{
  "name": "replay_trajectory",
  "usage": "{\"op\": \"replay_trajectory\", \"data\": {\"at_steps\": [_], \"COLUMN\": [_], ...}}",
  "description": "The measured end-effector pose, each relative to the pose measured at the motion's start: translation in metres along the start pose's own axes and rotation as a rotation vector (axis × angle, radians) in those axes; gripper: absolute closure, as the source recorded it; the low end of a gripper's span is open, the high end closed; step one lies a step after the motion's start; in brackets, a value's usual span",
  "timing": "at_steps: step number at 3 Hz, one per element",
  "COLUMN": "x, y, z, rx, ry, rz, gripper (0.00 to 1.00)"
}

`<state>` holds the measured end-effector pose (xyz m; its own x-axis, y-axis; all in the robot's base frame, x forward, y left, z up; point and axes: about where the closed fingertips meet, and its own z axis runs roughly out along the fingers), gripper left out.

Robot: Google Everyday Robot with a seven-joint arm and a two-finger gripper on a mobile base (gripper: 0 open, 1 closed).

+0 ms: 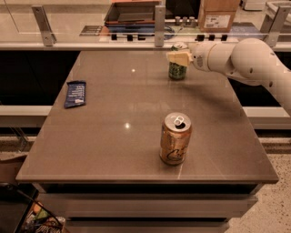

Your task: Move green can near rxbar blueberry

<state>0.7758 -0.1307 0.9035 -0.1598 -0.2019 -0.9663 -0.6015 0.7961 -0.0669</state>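
Note:
The green can stands upright at the far right of the brown table. My gripper reaches in from the right, level with the can's upper part and covering part of its side. The rxbar blueberry, a flat dark-blue wrapper, lies near the table's left edge, far from the can.
An orange-gold can with an open top stands at the front centre of the table. Behind the table runs a counter with metal posts, a dark tray and a cardboard box. My white arm spans the back right corner.

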Motion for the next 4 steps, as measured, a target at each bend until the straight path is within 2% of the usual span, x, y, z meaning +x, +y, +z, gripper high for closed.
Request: {"op": "replay_trajectory", "data": {"at_steps": [2, 3, 4], "x": [0.0004, 0.0006, 0.0007], "y": [0.0041, 0.0059, 0.0060], "z": [0.0040, 0.0057, 0.0058], "rx": [-0.008, -0.011, -0.012], "ry": [0.001, 0.001, 0.001], "rz": [0.000, 0.001, 0.001], "gripper": [0.88, 1.00, 1.00]}}
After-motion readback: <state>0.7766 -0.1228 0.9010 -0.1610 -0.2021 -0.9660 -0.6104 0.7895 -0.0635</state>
